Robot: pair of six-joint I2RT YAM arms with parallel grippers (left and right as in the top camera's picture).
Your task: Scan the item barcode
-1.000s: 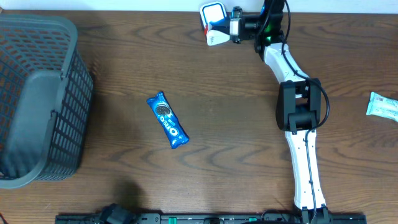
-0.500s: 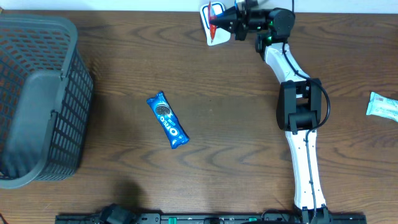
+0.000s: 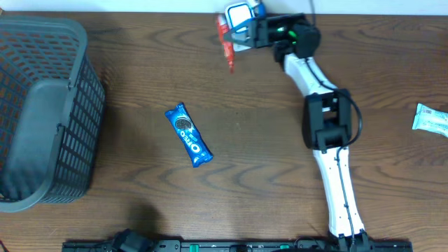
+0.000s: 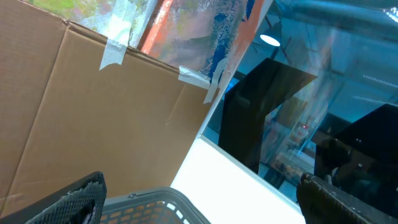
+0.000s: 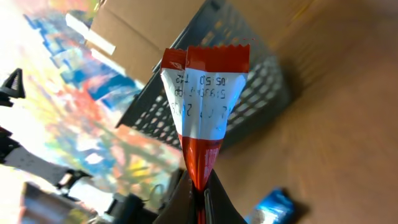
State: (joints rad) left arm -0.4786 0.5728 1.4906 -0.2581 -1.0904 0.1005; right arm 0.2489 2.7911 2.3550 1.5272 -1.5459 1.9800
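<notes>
A red and white snack packet (image 3: 225, 38) hangs at the back of the table, just left of a small blue and white device (image 3: 241, 12). My right gripper (image 3: 238, 36) is shut on the packet's lower red end. In the right wrist view the packet (image 5: 208, 106) stands up from the gripper (image 5: 200, 194), its white panel of printed digits facing the camera. In the left wrist view my left gripper (image 4: 202, 205) is open and holds nothing, its fingers (image 4: 68, 202) far apart above a basket rim (image 4: 155, 196).
A grey mesh basket (image 3: 42, 112) fills the left side of the table. A blue Oreo pack (image 3: 188, 135) lies mid-table and also shows as the blue pack (image 5: 273, 208) in the right wrist view. A pale green packet (image 3: 430, 119) sits at the right edge.
My right wrist has turned and shifted a little left with the packet. The packet now points left and down from the device, its red edge showing. The left gripper has stayed open.
</notes>
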